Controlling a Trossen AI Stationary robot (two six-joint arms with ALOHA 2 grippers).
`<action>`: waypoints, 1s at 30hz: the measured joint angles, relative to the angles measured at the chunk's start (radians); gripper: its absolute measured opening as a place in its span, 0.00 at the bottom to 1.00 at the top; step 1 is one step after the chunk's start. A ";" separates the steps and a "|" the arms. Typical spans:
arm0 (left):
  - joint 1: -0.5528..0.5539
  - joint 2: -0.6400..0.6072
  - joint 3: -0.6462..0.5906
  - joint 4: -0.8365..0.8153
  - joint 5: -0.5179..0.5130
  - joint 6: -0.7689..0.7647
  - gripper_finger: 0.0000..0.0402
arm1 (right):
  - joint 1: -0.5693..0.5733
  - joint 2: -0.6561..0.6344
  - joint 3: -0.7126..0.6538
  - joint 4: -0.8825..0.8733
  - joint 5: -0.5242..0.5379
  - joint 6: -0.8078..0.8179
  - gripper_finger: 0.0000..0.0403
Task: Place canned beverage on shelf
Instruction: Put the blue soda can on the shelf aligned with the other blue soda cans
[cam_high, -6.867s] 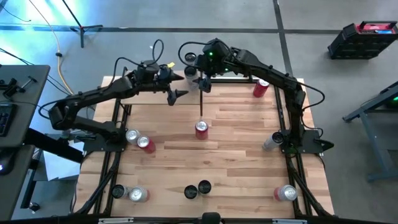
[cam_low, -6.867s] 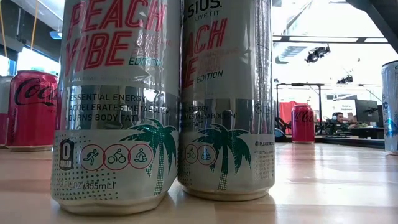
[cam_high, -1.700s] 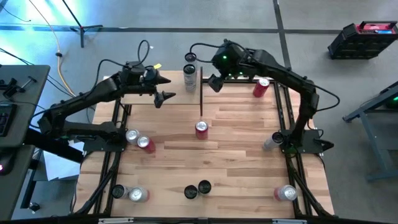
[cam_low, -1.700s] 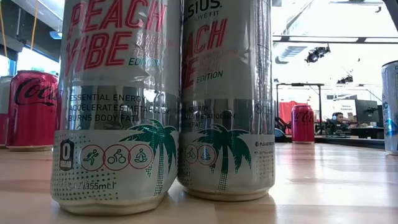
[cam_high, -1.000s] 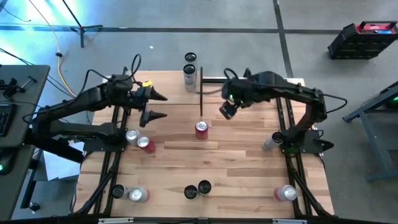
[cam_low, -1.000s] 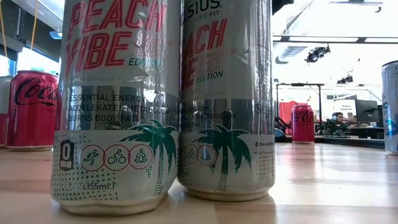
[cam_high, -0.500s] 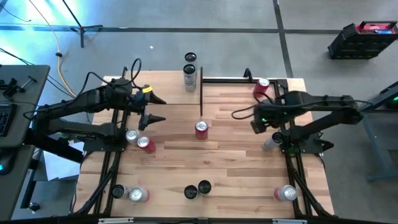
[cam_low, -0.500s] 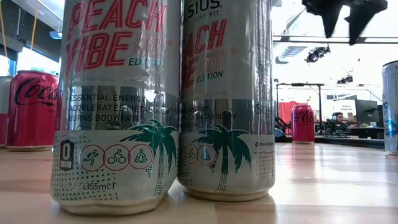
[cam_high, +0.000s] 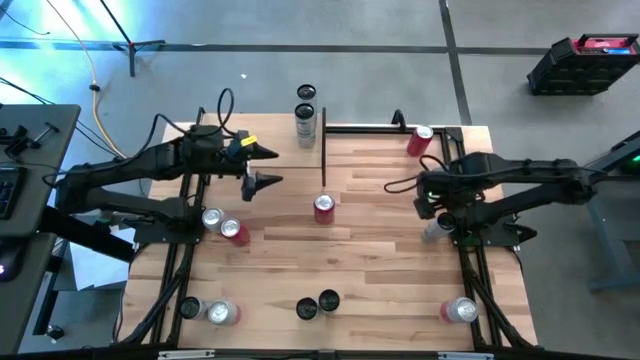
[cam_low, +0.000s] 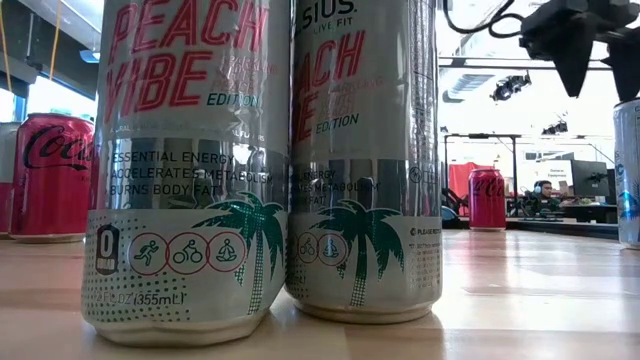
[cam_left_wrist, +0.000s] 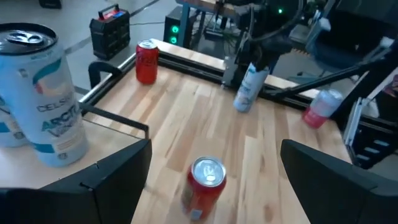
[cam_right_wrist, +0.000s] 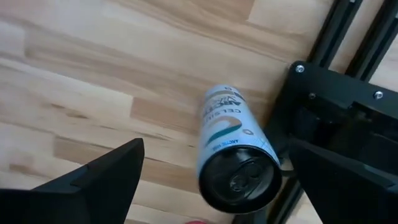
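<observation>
A silver-white Celsius can (cam_right_wrist: 235, 158) stands upright on the table beside the right arm's black base (cam_right_wrist: 339, 106); it also shows in the high view (cam_high: 433, 229) and at the low view's right edge (cam_low: 628, 170). My right gripper (cam_right_wrist: 216, 146) hangs above it, pointing down, open, with a finger on either side and clear of the can. My left gripper (cam_high: 265, 166) hovers open at the far left, aimed at a red can (cam_left_wrist: 204, 185) standing mid-table. The shelf (cam_high: 385, 150), with black posts, lies at the far left.
A red can (cam_high: 419, 140) stands on the table's far right corner. Two tall cans (cam_high: 305, 122) stand at the far edge. More cans stand at the left (cam_high: 222, 224), at the near edge (cam_high: 318, 304) and in both near corners (cam_high: 459, 311). Black frame rails run along both sides.
My right gripper has swung from the table's middle toward the right edge and come down, and now stands over the silver can by its base. My left gripper has shifted a little toward the table's middle and has stayed open. No can has moved.
</observation>
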 joint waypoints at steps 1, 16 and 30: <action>-0.008 0.006 0.000 0.009 0.000 -0.003 0.87 | 0.006 0.001 -0.013 -0.002 -0.004 -0.003 0.96; -0.102 0.028 0.000 0.057 -0.039 -0.011 0.87 | 0.055 0.002 -0.171 0.085 -0.084 0.040 0.90; -0.102 0.027 0.000 0.056 -0.041 -0.012 0.87 | 0.055 0.003 -0.146 0.116 -0.092 0.046 0.62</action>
